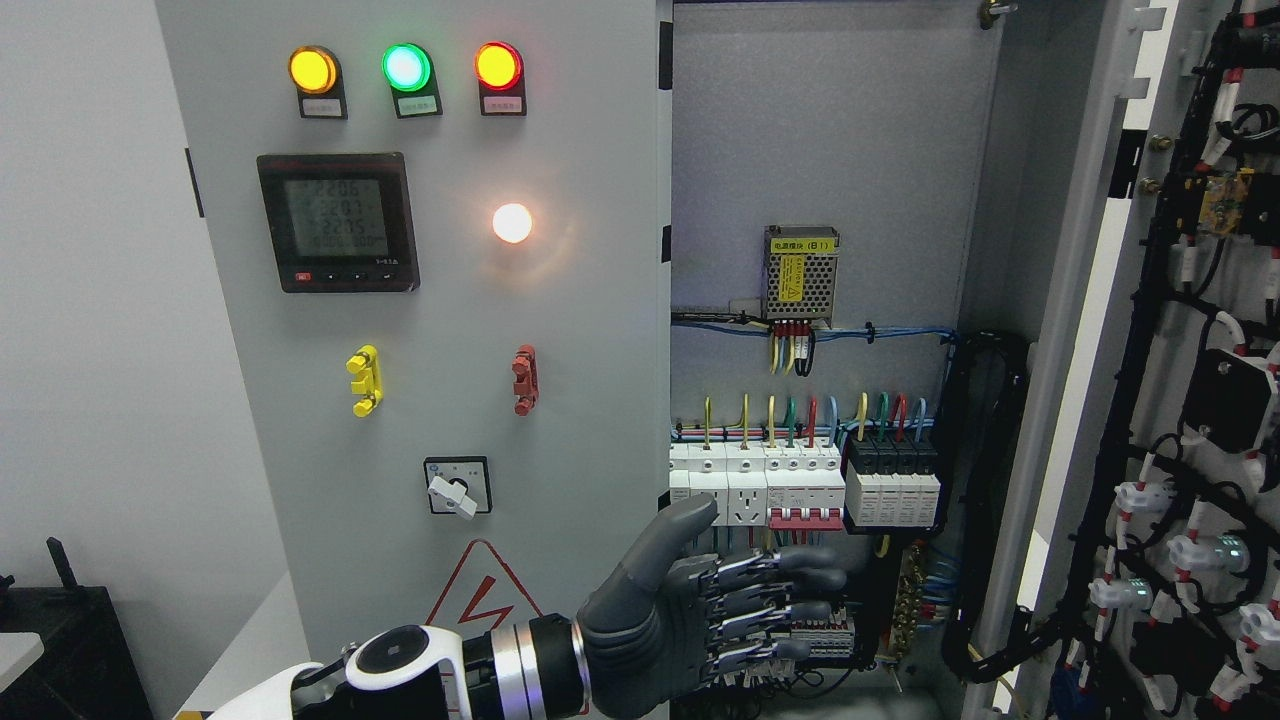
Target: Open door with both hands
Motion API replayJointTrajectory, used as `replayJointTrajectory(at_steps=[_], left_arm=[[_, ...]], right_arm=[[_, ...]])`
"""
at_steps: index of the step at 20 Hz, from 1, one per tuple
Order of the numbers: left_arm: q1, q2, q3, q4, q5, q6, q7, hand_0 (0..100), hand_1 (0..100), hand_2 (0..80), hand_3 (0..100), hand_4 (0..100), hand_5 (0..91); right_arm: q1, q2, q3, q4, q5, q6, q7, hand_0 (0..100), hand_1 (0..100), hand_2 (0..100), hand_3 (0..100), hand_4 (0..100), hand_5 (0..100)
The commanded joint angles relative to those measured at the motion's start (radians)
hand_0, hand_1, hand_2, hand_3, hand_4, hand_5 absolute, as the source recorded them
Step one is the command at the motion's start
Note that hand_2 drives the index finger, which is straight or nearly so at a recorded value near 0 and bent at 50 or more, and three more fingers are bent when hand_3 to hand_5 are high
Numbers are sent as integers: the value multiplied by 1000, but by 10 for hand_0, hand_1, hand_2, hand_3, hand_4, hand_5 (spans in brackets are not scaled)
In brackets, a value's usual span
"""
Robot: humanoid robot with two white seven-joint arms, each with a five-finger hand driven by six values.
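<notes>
L hand [700, 600] fingers extended | right door [1150, 400] open | breakers [800, 485] behind

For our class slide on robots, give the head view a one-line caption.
Robot's left hand, fingers open, reaches beside the left door of a cabinet, breakers showing inside.

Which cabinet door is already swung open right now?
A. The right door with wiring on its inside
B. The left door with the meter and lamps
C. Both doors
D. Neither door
A: the right door stands swung out, baring the breakers, while the left door still faces the camera shut.
</notes>
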State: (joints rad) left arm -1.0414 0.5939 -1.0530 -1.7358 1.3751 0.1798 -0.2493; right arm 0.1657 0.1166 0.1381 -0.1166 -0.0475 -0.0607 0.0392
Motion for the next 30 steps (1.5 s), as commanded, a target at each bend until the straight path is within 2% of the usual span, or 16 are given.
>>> replayJointTrajectory(at_steps=[1,4,8,12,14,19,22,27,30], left_arm=[[142,193,2,-57,-77,-3,-37,0,0,0,0,42,0],[223,245,4,-57,-111,-5,-64,0,0,0,0,42,0],[312,314,4,-56,-136,-5,-68,0,0,0,0,43,0],[417,374,7,-54,-203,-16,-70,0,0,0,0,43,0],[481,409,4,-54,-226,-49,-70,0,0,0,0,43,0],[677,469,7,-42,-352,-158,-73,0,0,0,0,43,0],[770,492,7,-18,-405,-166,-79,0,0,0,0,43,0],[928,498,10,68,-502,-290,-79,0,0,0,0,43,0],[1029,495,42,107,-541,-329,-77,0,0,0,0,44,0]], right_arm=[[0,0,0,0,0,-1,1,0,0,0,0,0,0],[0,0,0,0,0,-1,1,0,0,0,0,0,0],[0,0,0,0,0,-1,1,0,0,0,0,0,0],[0,0,0,0,0,-1,1,0,0,0,0,0,0],[0,0,0,0,0,-1,1,0,0,0,0,0,0],[0,0,0,0,0,-1,1,0,0,0,0,0,0],[0,0,0,0,0,-1,1,0,0,0,0,0,0],[0,0,0,0,0,-1,1,0,0,0,0,0,0],[0,0,0,0,0,-1,1,0,0,0,0,0,0]])
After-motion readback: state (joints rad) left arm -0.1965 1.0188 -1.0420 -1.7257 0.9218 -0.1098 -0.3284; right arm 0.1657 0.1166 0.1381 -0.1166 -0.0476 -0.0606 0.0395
